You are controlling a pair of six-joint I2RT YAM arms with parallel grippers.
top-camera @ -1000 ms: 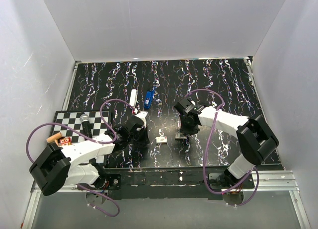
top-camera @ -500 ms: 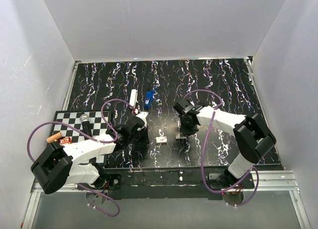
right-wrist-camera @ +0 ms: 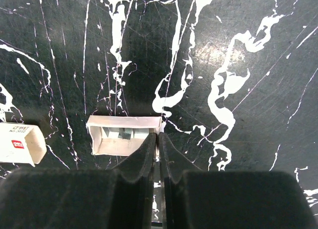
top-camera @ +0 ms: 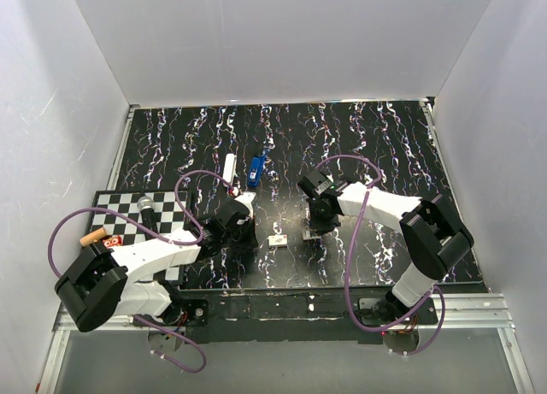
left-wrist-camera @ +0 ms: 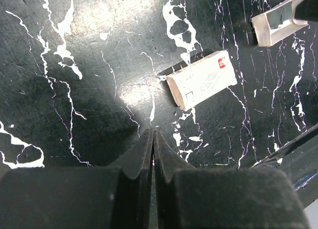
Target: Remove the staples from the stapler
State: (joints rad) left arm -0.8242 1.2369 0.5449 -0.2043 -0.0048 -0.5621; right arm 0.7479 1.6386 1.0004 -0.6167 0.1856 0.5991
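Left gripper (left-wrist-camera: 153, 133) fully closed, empty, near the staple box (left-wrist-camera: 201, 80). Right gripper (right-wrist-camera: 159, 135) closed to a slit at the end of the staple tray (right-wrist-camera: 107, 142); grip unconfirmed.

A black table (top-camera: 385, 138) with white streaks holds a shut white box (left-wrist-camera: 201, 80) just ahead and right of the left gripper (left-wrist-camera: 153, 133) jaws, and an open white box (right-wrist-camera: 124, 134) at the right gripper (right-wrist-camera: 159, 136) jaw tips.

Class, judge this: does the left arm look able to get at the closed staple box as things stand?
Probably yes. The staple box lies on the table just ahead of the left gripper, nothing between them. Its jaws are shut, so they must open first.
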